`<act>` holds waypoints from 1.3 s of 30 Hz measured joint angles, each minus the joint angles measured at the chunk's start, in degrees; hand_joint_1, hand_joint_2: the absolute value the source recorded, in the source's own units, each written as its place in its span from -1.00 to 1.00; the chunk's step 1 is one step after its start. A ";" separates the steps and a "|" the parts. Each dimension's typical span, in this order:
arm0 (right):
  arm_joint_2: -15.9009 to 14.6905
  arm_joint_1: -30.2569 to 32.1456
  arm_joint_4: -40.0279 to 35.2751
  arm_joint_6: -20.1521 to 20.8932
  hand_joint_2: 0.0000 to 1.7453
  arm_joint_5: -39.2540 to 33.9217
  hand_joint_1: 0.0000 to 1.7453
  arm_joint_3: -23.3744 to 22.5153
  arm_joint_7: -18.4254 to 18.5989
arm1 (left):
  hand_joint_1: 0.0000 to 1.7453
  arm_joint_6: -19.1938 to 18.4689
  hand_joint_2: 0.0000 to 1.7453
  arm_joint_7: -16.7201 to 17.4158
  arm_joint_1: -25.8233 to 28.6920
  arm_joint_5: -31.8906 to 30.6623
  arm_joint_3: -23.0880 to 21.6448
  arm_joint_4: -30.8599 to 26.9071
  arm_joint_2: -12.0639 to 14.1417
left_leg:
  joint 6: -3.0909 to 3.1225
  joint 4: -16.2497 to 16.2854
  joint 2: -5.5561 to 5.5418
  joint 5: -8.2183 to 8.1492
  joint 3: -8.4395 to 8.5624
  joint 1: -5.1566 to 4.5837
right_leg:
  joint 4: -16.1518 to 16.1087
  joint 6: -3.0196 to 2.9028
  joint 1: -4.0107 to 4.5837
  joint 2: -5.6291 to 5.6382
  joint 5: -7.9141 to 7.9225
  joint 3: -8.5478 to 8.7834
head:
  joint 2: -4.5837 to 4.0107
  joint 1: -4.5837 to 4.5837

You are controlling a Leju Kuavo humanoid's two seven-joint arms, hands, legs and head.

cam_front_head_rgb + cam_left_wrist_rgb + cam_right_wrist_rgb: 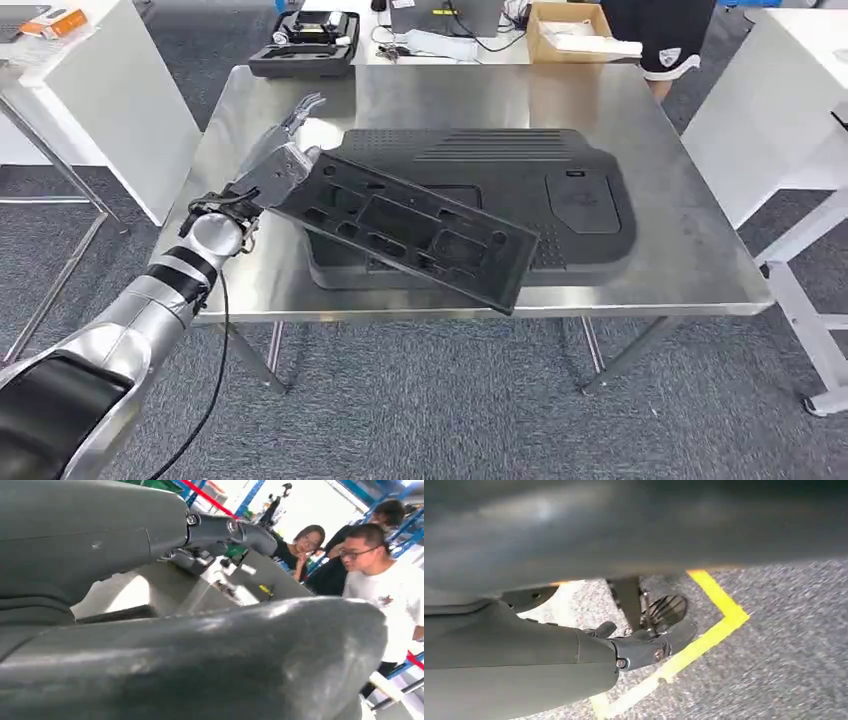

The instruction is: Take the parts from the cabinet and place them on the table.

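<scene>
A grey carpeted room holds a steel table (pixel 660 200) in the middle, with white tables on either side and, beyond its far edge, a black case (pixel 305 45), a cardboard box (pixel 570 30) and loose cables. On the steel table lies a large black panel (pixel 560 190), flat, with ribbed vents toward its far edge. Across its near left part a second, narrower black frame (pixel 410 230) with many cut-outs sits tilted, its left end raised and its right end low near the table's front edge. The left hand (pixel 285 165) grips that raised left end; its thumb side is against the frame and some fingers (pixel 303 110) stretch out beyond it over the table. The head view shows this grasp from above, with the silver arm (pixel 150 300) coming in from the lower left. The left wrist view, close up, shows instead a broad dark blurred surface in front, the hand (pixel 220 530) above it, and past it several people standing near shelving; one wears a white shirt (pixel 395 600). The right wrist view looks down at the carpet (pixel 784 645) with a yellow floor line (pixel 709 630) bent at a corner; the right hand (pixel 644 647) hangs there with nothing in it, but whether its fingers are curled or spread I cannot tell.
</scene>
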 joint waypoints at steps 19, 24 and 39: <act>-0.11 1.38 0.20 -0.13 -1.00 0.53 -1.00 -0.13 -0.44 | -1.00 3.19 -1.00 -1.58 9.25 5.38 10.10 -1.95 5.47 | 2.64 -12.60 0.29 10.22 3.14 -0.46 | 15.06 3.40 0.22 0.25 -4.74 -4.51 | 0.00 0.46; -0.57 1.39 0.26 -0.24 -1.00 0.53 -1.00 -0.46 -0.66 | -1.00 3.80 -1.00 -1.84 11.29 5.86 12.72 -2.43 6.93 | 1.27 -14.03 0.58 13.44 2.53 0.00 | 1.93 1.09 2.08 0.23 -5.96 3.94 | 0.00 0.48; 0.09 2.74 0.48 -2.38 -1.00 0.50 -1.00 -1.05 0.11 | -1.00 8.66 -1.00 -5.40 26.41 14.91 33.02 8.52 11.35 | -0.88 -12.75 -0.23 5.10 9.80 0.30 | 2.69 1.38 0.50 0.38 0.83 -3.18 | 0.00 -0.06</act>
